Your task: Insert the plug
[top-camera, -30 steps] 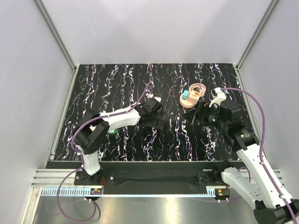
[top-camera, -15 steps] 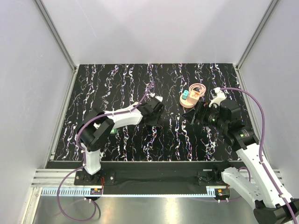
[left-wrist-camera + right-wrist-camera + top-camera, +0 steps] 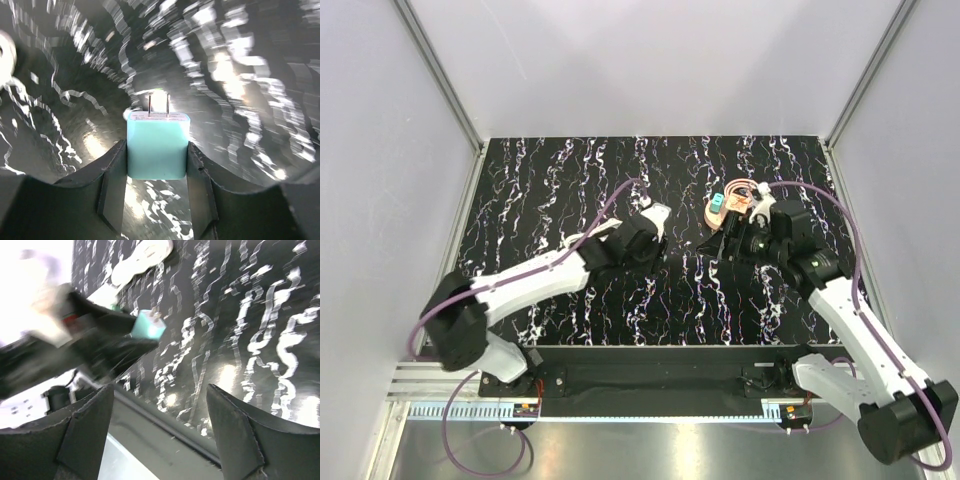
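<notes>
From the top camera, I had the left gripper reaching out to about the middle of the black marbled table. Whatever it carried was hidden under the wrist. The right gripper sat just beside a peach-coloured fixture with a small teal-green piece on top, and its fingers were turned toward the left arm.

On the left wrist camera, the plug was pinched squarely between the two fingers, which pressed on its flat sides. The jaws were closed only as far as the body's width. Its two metal prongs pointed forward, away from the palm and out over the table. I judged the hold was meant to leave the prongs free and in line for a straight push. No socket showed in this view.

On the right wrist camera, that gripper's own fingers stood wide apart with nothing between them. Through the gap I could see the plug in the other arm's grasp, lifted off the table. I took it that this wrist was aimed there to watch the alignment or to be ready to help. The picture was blurred, so I could not tell more.
</notes>
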Available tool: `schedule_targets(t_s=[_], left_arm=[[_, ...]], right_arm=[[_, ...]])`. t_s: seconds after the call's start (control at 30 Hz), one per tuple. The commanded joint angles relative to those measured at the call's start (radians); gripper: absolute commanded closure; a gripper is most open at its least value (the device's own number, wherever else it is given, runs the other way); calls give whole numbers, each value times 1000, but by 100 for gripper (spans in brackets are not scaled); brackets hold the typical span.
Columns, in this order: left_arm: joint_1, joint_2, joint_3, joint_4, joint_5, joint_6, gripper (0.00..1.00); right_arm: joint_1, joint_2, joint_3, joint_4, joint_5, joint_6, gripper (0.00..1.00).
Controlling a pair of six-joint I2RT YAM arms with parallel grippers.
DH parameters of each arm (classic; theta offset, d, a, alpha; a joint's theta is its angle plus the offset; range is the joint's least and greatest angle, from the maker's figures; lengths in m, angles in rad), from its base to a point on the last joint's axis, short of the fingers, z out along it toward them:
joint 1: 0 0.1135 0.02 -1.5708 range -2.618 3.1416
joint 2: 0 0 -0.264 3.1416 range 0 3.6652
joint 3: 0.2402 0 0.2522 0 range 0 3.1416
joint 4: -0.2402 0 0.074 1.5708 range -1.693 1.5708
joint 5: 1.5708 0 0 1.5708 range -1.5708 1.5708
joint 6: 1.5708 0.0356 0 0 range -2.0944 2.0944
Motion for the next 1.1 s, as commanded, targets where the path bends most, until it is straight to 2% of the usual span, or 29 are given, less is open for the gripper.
schedule_targets(t_s=[0.0,0.13,0.33,0.57,0.83,0.93,1.07], left_arm=[[-59,-109,-35,45,-3,106,100],[-87,-189,-66,72,3,137,100],[-105,-222,-65,94,14,161,100],[-121,-222,-63,121,34,198,100],[-135,-243,-65,155,39,233,100],[-136,-266,-83,167,45,246,100],[-136,-289,-111,198,57,250,100]], right_arm=[[7,40,40,81,-165,56,21],[8,129,39,144,-263,123,25],[30,203,25,247,-340,180,28],[109,278,16,281,-325,183,29],[119,341,25,278,-287,162,36],[120,353,30,278,-290,154,47],[120,355,22,336,-326,163,76]])
